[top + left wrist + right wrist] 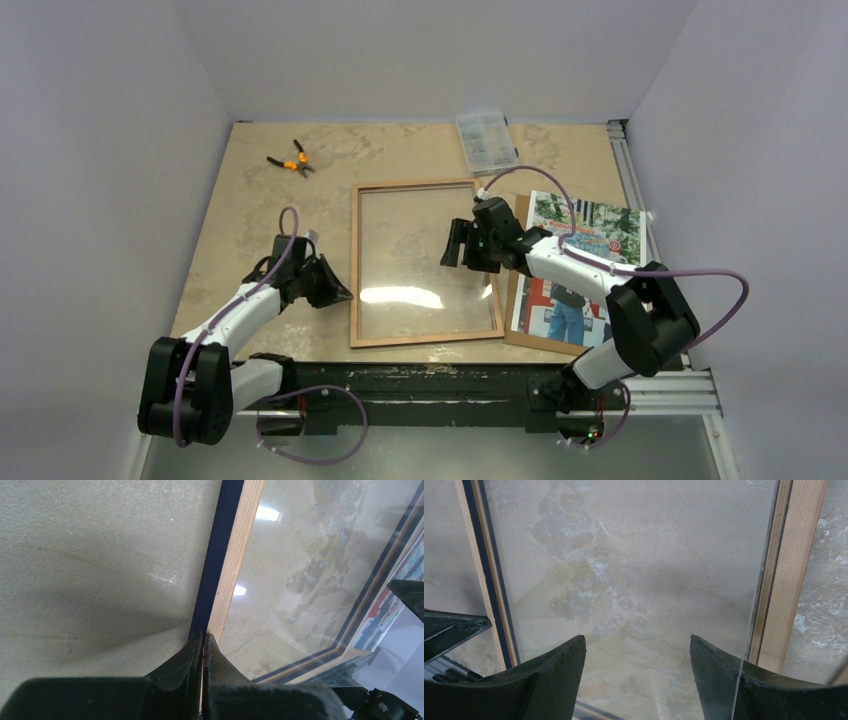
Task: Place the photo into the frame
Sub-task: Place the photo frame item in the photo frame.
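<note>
Looking down from the top camera, I see the frame (pixel 427 263) lying flat in the middle of the table (pixel 250 220), wood-brown face up, its clear pane (pixel 415 240) catching a bright reflection. The photo (pixel 585 250) lies just right of the frame, picture side up, on a brown board (pixel 530 338) that shows along its near and left edges. My left gripper (pixel 332 287) sits at the frame's left rail; my right gripper (pixel 460 245) is at the right part of the pane. Orange-handled pliers (pixel 291 160) and a clear plastic box (pixel 487 141) lie at the far end, the box right by the frame's far right corner.

On the left wrist camera, the left gripper's fingers (pixel 220 670) are pressed fully together with nothing between them, and their tips touch the outer edge of the left rail (pixel 235 555), where a dark blue strip runs beside the layered wood. Past the far rail I catch a sliver of the photo's colours.

On the right wrist camera, the right gripper's fingers (pixel 559 672) stand wide apart and hold nothing. One is above the pane, the other under its raised edge, with a wood rail on either side and the mottled tabletop showing through the glass. I cannot tell whether the fingertips touch the glass.
</note>
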Controlling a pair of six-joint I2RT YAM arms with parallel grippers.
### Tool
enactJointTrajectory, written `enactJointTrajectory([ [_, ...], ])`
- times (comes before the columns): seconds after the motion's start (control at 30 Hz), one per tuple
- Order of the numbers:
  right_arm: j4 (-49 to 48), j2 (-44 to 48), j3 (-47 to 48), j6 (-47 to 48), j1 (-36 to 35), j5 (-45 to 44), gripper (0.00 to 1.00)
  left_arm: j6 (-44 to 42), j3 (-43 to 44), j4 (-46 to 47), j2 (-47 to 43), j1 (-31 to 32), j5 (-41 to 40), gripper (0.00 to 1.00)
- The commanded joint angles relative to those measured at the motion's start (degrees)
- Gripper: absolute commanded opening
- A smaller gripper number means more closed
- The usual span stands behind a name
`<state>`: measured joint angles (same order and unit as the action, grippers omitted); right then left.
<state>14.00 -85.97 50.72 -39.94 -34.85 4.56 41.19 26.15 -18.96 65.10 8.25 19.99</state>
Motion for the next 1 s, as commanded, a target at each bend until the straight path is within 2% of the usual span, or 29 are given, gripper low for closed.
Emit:
enactJointTrajectory([
  [0.0,2.92,1.13,2.69,1.14,-0.63,-3.73,0.77,-1.99,-0.18,-1.52,1.07,-0.26,-3.24,0.0],
  [0.1,4.22,1.04,3.01,1.18,-0.58,-4.38,0.82,-2.0,-0.18,-1.52,1.05,-0.25,-3.2,0.0],
  [0.33,5.08,0.49,2.8,1.3,-0.7,-6.61,0.86,-2.0,-0.22,-1.52,1.03,-0.25,-3.27,0.0],
  [0.47,4.79,0.54,2.61,1.46,-0.66,-6.71,0.92,-2.05,-0.18,-1.54,0.98,-0.25,-3.26,0.0],
  [0.97,7.2,0.22,2.81,4.41,-0.72,-10.93,0.93,-1.99,-0.31,-1.43,0.89,-0.3,-3.21,0.0],
])
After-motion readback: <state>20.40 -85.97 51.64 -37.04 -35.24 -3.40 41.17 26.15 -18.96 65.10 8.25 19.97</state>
